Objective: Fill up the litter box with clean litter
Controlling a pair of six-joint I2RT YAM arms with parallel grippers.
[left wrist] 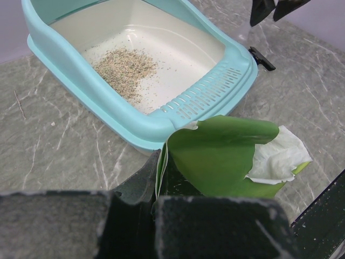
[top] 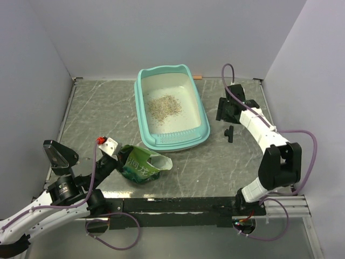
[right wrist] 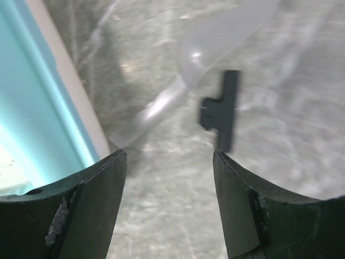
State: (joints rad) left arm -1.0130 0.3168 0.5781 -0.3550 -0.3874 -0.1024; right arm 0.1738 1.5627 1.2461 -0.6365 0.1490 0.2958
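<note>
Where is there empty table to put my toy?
Biggest bare patch: left of the litter box, up to the wall. Another lies between the green bag and the right arm. Right of the box is crowded: black clip, right gripper.

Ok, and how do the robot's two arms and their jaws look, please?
Both the left arm and the right arm have white links and black joint housings. A thin purple cable loops along each. The jaws are blocky and black; the right ones show pale scuffs. A small red part sits near the left wrist.
</note>
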